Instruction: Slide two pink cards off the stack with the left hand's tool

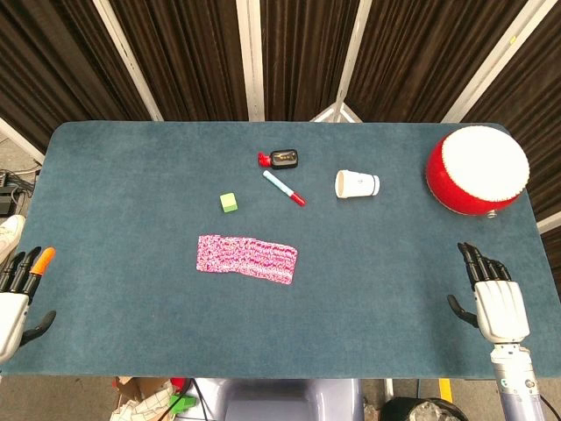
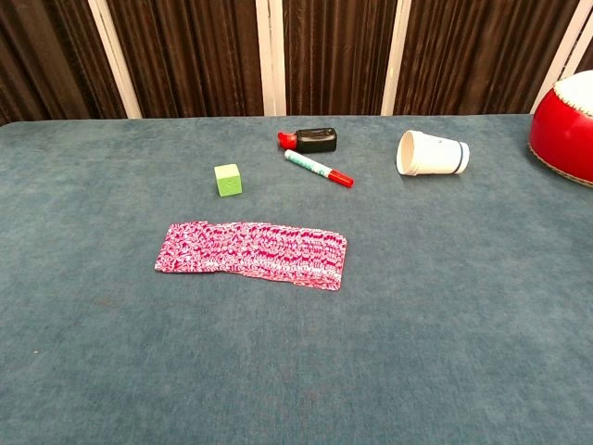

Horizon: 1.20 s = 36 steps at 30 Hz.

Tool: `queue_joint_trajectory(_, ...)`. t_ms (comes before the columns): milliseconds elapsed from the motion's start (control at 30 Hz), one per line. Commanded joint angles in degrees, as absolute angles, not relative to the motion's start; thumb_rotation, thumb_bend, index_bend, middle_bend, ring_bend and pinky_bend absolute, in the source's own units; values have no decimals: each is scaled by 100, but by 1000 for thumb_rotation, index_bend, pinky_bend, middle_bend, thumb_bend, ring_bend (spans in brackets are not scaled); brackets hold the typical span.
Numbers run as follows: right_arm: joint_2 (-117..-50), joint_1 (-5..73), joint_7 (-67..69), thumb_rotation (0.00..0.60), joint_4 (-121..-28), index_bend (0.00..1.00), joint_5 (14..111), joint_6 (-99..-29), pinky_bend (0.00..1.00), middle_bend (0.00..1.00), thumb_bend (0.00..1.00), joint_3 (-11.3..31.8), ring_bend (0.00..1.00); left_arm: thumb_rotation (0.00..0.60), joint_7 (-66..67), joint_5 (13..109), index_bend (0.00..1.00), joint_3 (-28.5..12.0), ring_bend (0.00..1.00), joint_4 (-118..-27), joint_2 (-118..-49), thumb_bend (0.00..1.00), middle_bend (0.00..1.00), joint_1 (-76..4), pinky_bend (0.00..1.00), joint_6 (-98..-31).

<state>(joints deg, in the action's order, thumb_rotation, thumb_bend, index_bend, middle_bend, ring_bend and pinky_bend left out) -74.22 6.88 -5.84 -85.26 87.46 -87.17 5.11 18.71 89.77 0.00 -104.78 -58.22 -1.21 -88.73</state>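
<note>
A row of overlapping pink patterned cards (image 1: pixel 246 258) (image 2: pixel 251 249) lies spread flat on the table, left of centre. My left hand (image 1: pixel 19 294) hovers over the table's near left edge, fingers extended and apart, one fingertip capped in orange (image 1: pixel 44 258). It is well to the left of the cards and holds nothing. My right hand (image 1: pixel 491 294) hovers over the near right edge, fingers straight, empty. Neither hand shows in the chest view.
A green cube (image 1: pixel 229 203) (image 2: pixel 228 179), a red-capped marker (image 1: pixel 284 188) (image 2: pixel 319 169) and a black-and-red object (image 1: pixel 280 159) (image 2: pixel 309 140) lie behind the cards. A white paper cup (image 1: pixel 357 184) (image 2: pixel 431 153) lies on its side. A red drum (image 1: pixel 477 169) (image 2: pixel 565 125) stands far right.
</note>
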Motion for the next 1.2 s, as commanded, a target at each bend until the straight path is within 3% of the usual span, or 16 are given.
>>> queue_joint_trajectory(33, -7418, 686, -572, 600, -8530, 14, 8742, -8721, 238, 150, 284, 515, 228, 600, 1872, 8974, 51, 0, 58, -10475, -5823, 356, 7, -120, 276, -8871)
queue_joint_trajectory(633, -7398, 672, -556, 600, -8544, 14, 8740, -8729, 238, 150, 284, 513, 228, 600, 1780, 8967, 51, -13, 75, -10425, -5838, 362, 45, -200, 286, -8741)
queue_joint_trajectory(1000, -7402, 672, -538, 600, -8525, 14, 8685, -8690, 238, 150, 284, 526, 228, 600, 1482, 8801, 52, -269, 263, -10405, -5738, 396, 292, -624, 412, -8268)
queue_joint_trajectory(1200, -7419, 680, -568, 600, -8519, 13, 8666, -8663, 238, 150, 284, 526, 228, 600, 1635, 8585, 73, -431, 475, -10751, -5537, 483, 546, -1065, 525, -7640)
